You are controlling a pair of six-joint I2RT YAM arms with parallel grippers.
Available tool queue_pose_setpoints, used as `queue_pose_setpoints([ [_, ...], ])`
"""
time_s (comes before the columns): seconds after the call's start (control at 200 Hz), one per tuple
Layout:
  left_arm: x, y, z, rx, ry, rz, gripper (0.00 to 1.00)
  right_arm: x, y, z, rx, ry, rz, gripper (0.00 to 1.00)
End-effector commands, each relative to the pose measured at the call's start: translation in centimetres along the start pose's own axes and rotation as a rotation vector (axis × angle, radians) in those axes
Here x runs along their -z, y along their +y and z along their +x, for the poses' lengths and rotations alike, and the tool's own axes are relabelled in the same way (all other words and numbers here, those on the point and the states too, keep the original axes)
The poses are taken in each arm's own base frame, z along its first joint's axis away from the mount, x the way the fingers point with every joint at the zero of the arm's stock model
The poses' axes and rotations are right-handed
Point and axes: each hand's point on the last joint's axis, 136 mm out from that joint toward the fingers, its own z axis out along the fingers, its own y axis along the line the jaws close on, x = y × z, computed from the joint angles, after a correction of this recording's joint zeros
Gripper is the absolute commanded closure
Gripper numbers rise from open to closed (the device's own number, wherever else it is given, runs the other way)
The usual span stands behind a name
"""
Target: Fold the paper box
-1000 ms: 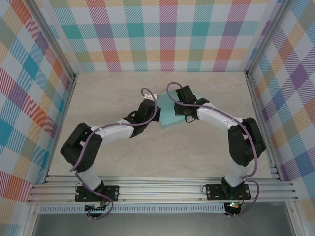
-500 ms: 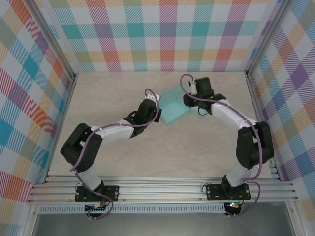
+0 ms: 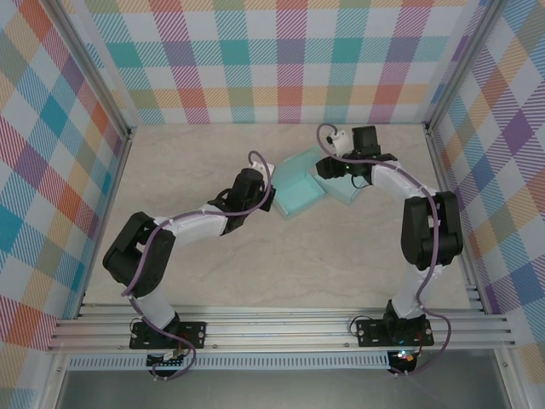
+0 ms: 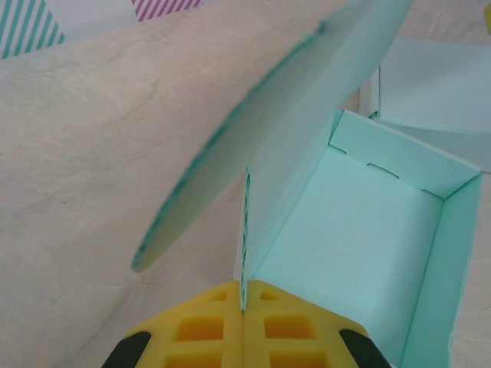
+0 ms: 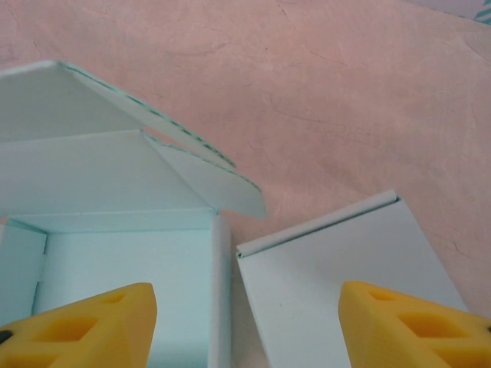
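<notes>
Your left claw [image 4: 244,303] was clamped on a side wall of the paper box [image 3: 300,189], which sat toward the worktop's [image 3: 213,281] far edge. Your right claw [image 5: 245,322] hung apart over the lid panel [image 5: 337,261]. Seemingly mid-fold; next, tuck the flaps.

Probably a lab test cell — plaid walls [image 3: 289,68], aluminium rails [image 3: 281,328].

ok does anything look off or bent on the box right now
Nothing is torn or spilled. One oddity: the big flap of the paper box, above the wall pinched in the left gripper, bows in a curve instead of staying flat.
</notes>
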Motion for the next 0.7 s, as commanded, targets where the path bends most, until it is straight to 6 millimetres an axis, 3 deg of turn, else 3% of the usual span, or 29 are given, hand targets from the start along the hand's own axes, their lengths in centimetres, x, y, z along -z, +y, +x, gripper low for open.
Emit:
queue_pose_setpoints([
  [0.0,0.1,-0.3,-1.3,-0.014,-0.017,0.033,1.00,0.1,0.4,-2.5,0.076,-0.066,-0.085,0.24],
  [0.425,-0.7,-0.2,-1.3,-0.021,0.013,0.070,1.00,-2.2,1.2,-4.2,0.106,-0.051,-0.244,0.22],
  [0.695,-1.2,-0.1,-1.4,-0.008,0.022,0.066,1.00,-3.2,2.0,-3.1,0.062,-0.025,-0.315,0.32],
])
